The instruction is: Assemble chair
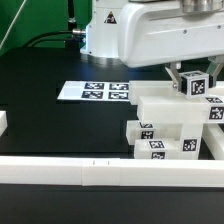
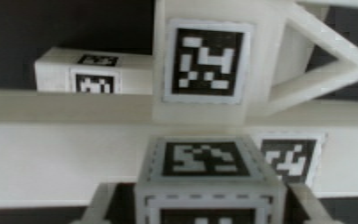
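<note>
1. Gripper. The gripper [image 1: 191, 78] hangs from the white arm over the cluster of chair parts [image 1: 168, 128]. Its jaws stand partly closed, clamped on a small white block [image 1: 196, 87] that carries black-and-white tags on its visible faces.

2. Grip detail. In the wrist view the gripper [image 2: 202, 198] shows one finger on each side of the small white block [image 2: 202, 160]. The fingers [image 2: 108, 206] lie against the block's side faces and the block fills the gap between them. No other part touches the fingers.

3. Task parts. The remaining chair parts sit directly beneath and just beside the gripper, stacked closely as chunky white tagged pieces. Whether the held block rests on the piece below it cannot be determined. In the wrist view, a tall tagged piece [image 2: 211, 60] with a slanted strut stands ahead of the gripper, beyond a broad flat white surface [image 2: 69, 122].

4. Surroundings. The marker board [image 1: 93, 91] lies flat on the black table [image 1: 50, 120], well apart from the gripper. A long white border rail [image 1: 90, 176] runs along the table edge, past the stacked parts.
</note>
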`<state>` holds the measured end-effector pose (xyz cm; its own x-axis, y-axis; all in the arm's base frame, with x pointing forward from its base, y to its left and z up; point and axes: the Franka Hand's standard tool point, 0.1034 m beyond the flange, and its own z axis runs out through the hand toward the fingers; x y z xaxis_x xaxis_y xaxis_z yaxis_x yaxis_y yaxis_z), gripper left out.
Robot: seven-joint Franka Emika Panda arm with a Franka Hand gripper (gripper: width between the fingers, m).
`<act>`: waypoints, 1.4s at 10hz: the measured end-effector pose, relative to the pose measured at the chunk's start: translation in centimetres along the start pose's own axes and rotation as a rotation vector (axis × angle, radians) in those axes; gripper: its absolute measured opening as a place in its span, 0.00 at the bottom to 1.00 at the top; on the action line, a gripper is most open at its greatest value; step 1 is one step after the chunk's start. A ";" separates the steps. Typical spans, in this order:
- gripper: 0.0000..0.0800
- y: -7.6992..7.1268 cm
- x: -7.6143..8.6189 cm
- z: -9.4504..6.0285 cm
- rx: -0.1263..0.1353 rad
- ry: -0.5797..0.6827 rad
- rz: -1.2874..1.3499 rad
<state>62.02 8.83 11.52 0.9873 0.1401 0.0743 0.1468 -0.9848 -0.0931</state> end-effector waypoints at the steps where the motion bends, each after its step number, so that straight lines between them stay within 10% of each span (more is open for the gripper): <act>1: 0.34 0.0 0.0 0.0 0.001 0.000 0.051; 13: 0.34 -0.1 0.0 0.3 0.002 -0.038 0.965; 14: 0.47 -0.2 -0.1 0.3 0.001 -0.039 0.981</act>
<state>61.96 9.03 11.26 0.6725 -0.7369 -0.0692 -0.7397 -0.6659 -0.0973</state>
